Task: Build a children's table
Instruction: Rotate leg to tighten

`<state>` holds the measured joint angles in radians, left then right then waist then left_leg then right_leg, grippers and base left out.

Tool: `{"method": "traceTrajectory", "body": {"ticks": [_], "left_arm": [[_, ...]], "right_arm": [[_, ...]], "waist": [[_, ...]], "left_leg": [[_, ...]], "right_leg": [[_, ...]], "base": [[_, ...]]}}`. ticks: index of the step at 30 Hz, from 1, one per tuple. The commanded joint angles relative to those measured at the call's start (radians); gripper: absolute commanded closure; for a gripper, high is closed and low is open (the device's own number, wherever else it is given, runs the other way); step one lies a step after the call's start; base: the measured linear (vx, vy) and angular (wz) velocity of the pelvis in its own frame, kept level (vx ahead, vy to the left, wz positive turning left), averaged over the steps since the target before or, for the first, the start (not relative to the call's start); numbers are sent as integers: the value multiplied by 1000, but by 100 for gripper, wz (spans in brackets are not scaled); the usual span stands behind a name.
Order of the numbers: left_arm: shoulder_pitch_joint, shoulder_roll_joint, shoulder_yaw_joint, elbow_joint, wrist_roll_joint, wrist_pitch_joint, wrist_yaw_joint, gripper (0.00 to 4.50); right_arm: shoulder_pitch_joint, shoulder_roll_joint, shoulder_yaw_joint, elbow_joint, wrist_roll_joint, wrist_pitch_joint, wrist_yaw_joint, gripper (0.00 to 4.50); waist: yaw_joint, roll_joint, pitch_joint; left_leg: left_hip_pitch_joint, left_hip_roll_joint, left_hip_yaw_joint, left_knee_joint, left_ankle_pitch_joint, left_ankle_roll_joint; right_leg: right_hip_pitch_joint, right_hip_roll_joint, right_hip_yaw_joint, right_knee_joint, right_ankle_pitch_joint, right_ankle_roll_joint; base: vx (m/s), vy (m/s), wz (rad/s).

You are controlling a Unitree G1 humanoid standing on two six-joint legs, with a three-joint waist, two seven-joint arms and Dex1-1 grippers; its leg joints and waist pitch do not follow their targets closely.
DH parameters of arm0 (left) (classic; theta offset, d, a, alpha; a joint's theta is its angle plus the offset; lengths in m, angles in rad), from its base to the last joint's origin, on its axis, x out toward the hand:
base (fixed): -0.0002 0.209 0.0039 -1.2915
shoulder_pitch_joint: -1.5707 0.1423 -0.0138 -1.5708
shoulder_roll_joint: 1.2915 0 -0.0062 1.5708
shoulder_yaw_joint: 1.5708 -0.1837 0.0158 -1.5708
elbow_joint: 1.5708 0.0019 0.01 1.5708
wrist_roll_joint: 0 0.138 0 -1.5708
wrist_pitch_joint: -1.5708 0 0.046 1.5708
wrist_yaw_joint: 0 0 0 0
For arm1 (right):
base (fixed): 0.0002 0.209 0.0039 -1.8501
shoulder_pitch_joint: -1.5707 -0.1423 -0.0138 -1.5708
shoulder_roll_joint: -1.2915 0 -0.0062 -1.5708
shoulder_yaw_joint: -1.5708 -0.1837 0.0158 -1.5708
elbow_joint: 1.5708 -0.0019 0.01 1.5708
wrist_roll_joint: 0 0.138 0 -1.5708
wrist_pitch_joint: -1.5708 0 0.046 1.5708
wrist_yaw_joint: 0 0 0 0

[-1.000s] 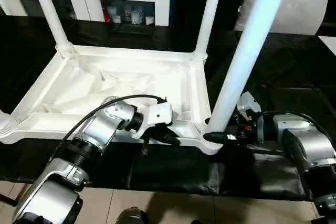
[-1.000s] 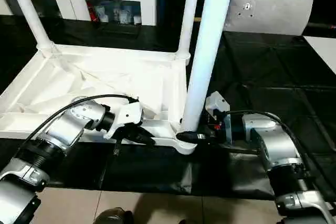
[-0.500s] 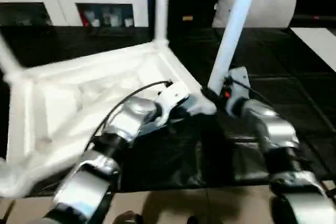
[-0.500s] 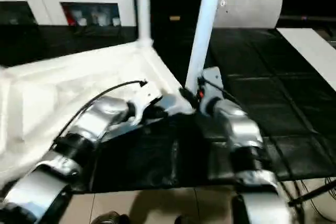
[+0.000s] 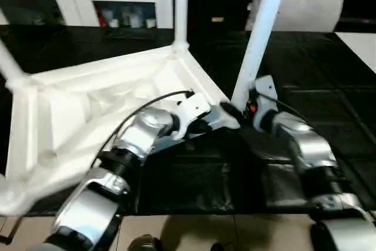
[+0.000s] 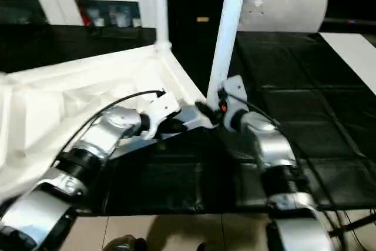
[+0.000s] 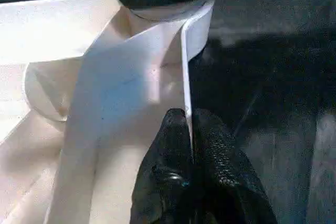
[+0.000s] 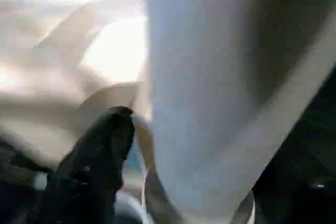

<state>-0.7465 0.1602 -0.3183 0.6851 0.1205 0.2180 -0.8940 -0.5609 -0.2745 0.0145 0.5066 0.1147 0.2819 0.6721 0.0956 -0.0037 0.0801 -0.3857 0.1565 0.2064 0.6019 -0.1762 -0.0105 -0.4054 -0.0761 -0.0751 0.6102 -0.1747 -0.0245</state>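
Two tools meet at the upturned table's (image 5: pixel 88 104) near corner, left tool (image 7: pixel 188 124) pinching its rim.

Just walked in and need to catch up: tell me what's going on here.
The robot is putting together the white children's table, which lies upside down on a black mat. Its left pincer pinches the thin rim of the top near one corner. The right pincer is at the base of the leg standing in that corner socket.

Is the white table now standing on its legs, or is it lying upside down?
Upside down. The table shows its ribbed underside upward, and its legs rise from the corner sockets.
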Motion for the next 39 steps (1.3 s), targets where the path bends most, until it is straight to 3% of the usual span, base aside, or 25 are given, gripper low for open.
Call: {"method": "traceTrajectory", "body": {"ticks": [1,10,15,17,22,27,39], "left_arm": [[-7,3,-14,-12,-8,-49,-41,450],[20,86,-52,-34,-26,-121,-227,450],[48,138,-84,-75,-51,-183,-374,450],[59,161,-105,-103,-59,-185,-441,450],[67,175,-113,-117,-63,-190,-473,450],[79,190,-115,-139,-71,-195,-500,450],[81,198,-112,-148,-72,-189,-500,450]], "right_arm": [[10,-25,24,-38,13,-3,85,67],[42,-174,19,-63,69,-42,329,3],[67,-243,32,-107,102,-29,477,3],[63,-261,44,-93,84,-78,495,3],[70,-268,54,-106,110,-72,546,3],[88,-264,60,-133,143,-33,596,55],[100,-268,67,-154,165,2,633,160]], "waist": [[5,-10,-83],[23,-11,-84],[31,-9,-81],[32,-9,-80],[32,-10,-78],[42,-10,-78],[44,-9,-74]], "left_leg": [[27,81,-41,-67,-181,51],[25,82,-40,-63,-162,68],[25,88,-40,-66,-194,65],[26,89,-42,-67,-207,53],[28,88,-42,-69,-217,44],[26,89,-41,-68,-195,58],[28,90,-44,-73,-225,37]], "right_leg": [[53,-98,57,-80,-221,-214],[55,-99,56,-76,-200,-229],[50,-99,55,-78,-256,-222],[48,-102,55,-79,-282,-221],[47,-102,57,-81,-295,-218],[46,-99,56,-77,-268,-222],[44,-102,57,-84,-327,-202]], "base": [[0,0,0],[0,0,0],[0,0,0],[0,0,0],[0,0,0],[0,0,0],[0,0,0]]}}
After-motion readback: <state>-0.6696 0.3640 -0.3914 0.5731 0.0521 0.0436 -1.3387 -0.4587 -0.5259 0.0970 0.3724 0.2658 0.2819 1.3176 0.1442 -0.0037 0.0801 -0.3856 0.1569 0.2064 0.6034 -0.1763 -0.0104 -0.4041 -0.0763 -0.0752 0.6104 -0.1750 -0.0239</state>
